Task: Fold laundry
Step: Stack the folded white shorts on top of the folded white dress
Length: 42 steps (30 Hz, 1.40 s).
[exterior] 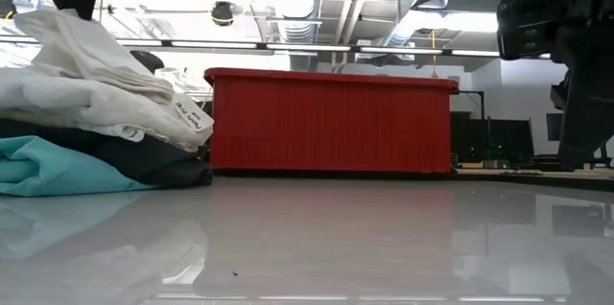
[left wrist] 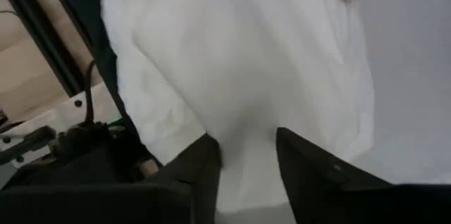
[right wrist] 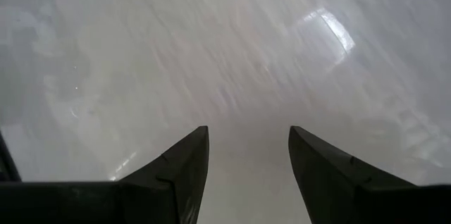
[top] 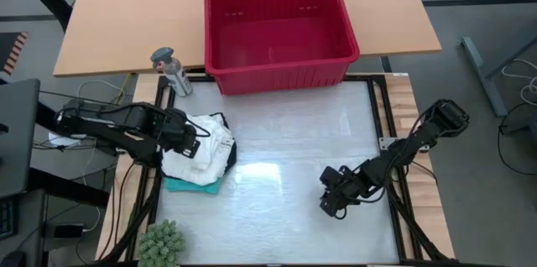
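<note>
White cloth tops the laundry pile at left-centre of the high view: a crumpled white/cream garment w/ soft folds, a black piece under it showing at the edges, and a teal one at the bottom, poking out toward the lower edge of the frame. In the low view the stack sits at far left, white layers bunched up and sloping down to the right w/ a small label at the hem, then black, then teal flat on the table. Left gripper is on the pile's left side; in its wrist view the fingers stand a bit apart w/ white cloth bulging between them, touching the fabric, but can't tell if it's really pinched. Right gripper is over bare table at lower right of centre, well apart from the pile, fingers spread, nothing between them. Red basket stands at top centre, beyond the pile. Spray bottle just left of the basket; small green plant at bottom left.
</note>
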Available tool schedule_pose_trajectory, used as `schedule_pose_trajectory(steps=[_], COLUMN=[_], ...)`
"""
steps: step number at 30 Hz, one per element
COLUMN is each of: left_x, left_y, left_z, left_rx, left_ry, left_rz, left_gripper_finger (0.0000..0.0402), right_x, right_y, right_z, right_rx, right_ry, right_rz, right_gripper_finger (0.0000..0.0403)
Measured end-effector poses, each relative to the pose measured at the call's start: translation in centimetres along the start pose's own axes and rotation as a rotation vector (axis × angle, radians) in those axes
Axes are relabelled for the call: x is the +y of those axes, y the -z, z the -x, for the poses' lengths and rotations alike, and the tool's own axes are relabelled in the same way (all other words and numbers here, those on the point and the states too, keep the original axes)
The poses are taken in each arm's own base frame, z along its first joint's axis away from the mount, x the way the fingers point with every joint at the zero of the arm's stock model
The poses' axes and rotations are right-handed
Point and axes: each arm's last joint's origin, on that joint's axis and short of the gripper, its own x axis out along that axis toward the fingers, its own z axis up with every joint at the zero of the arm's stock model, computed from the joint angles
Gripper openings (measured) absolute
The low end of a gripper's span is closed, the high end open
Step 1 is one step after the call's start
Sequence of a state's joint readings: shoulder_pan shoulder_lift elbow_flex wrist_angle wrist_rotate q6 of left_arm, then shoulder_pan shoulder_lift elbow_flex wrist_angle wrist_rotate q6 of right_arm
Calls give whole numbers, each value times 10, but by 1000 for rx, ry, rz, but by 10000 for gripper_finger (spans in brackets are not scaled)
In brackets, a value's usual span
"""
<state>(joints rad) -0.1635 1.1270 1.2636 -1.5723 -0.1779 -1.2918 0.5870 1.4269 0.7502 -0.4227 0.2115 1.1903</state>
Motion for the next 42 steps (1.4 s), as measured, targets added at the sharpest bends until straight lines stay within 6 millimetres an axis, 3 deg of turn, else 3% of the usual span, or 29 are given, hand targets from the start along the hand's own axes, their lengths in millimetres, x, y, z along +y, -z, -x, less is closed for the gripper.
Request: schedule_pose_trajectory(steps=[6,16,28,37,42], left_x=[0,6,5,11,16], left_y=[3,0,-4,-18,-28], left_z=[-2,1,-1,-3,-5], left_rx=[83,46,16,-71,-28], left_ry=[18,24,6,-56,-50], left_rz=[-11,26,-230,-193,-95], left_gripper_finger=[164,169,194,202,202], right_x=[2,-2,-2,-1,-1], right_y=[-5,-22,-37,-44,-44], right_z=[-1,-4,-5,-5,-5], right_rx=[-29,-84,-140,-168,-167], right_ry=[-22,-31,-79,-108,-107], right_rz=[23,6,-18,-41,-44], right_gripper_finger=[221,221,221,221,221])
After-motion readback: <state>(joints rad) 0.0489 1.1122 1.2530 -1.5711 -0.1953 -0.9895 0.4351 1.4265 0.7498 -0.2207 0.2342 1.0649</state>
